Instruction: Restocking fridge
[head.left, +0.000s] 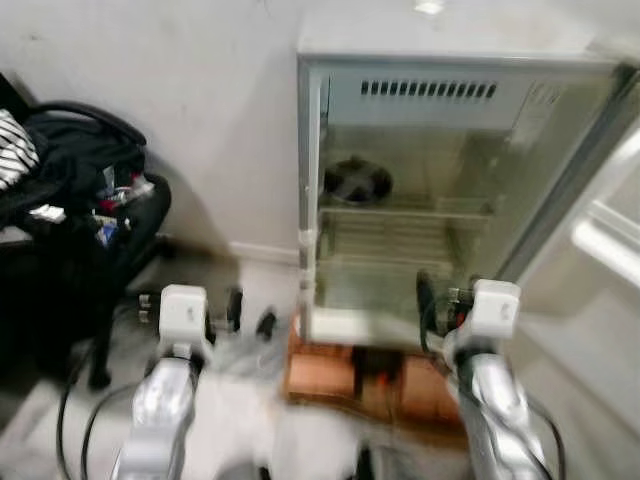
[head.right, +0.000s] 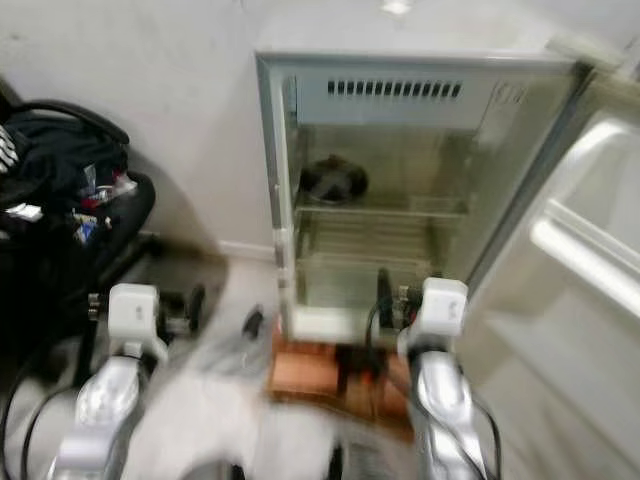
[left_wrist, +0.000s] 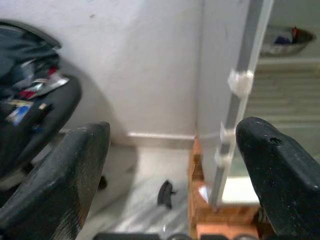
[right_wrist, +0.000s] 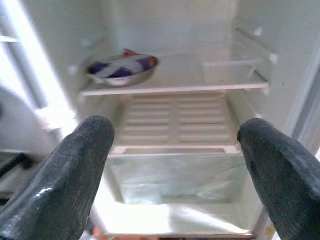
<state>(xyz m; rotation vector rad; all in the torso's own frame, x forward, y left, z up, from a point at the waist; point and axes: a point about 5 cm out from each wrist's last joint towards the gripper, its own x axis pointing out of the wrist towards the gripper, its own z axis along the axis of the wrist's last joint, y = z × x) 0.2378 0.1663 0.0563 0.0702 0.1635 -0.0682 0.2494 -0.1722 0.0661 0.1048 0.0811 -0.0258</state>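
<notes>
Fridge (head.left: 420, 200) sits at 12 o'clock, door (head.right: 575, 260) swung wide at 2. Both grippers, left (left_wrist: 170, 180) and right (right_wrist: 175, 170), are spread and hold nothing. The only stock inside is a metal bowl (right_wrist: 120, 70) with a purple-and-white packet in it on the upper shelf (right_wrist: 200, 85): probably light, rigid and slick, so grab the rim. No readable labels anywhere, too blurry.
</notes>
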